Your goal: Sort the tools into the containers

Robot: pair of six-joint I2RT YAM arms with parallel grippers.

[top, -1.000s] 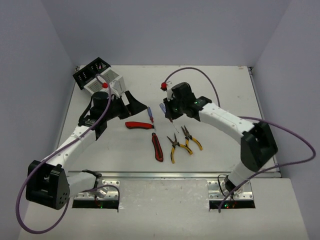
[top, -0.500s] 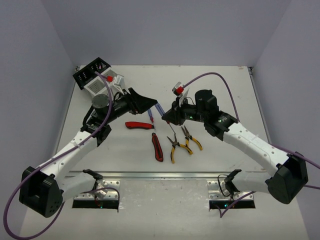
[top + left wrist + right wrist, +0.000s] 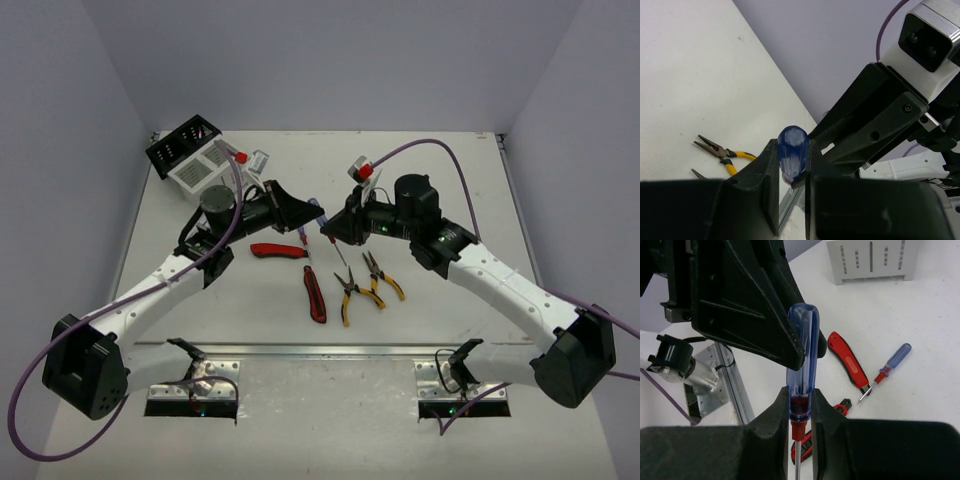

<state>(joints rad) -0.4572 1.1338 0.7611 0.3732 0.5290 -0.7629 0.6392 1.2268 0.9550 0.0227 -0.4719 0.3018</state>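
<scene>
Left hand (image 3: pixel 792 156) clamped on the butt of the blue translucent-handled slim screwdriver (image 3: pixel 802 340). Right hand (image 3: pixel 801 412) clamped at its red collar. Tool was off the white table (image 3: pixel 450 180), mid-span. Plain lilac-grey walls (image 3: pixel 330 60) stood on three sides.

My overhead camera looks down from high behind me; both wrist cameras sit close, facing each other, sharing the blue-handled screwdriver (image 3: pixel 793 155).
</scene>
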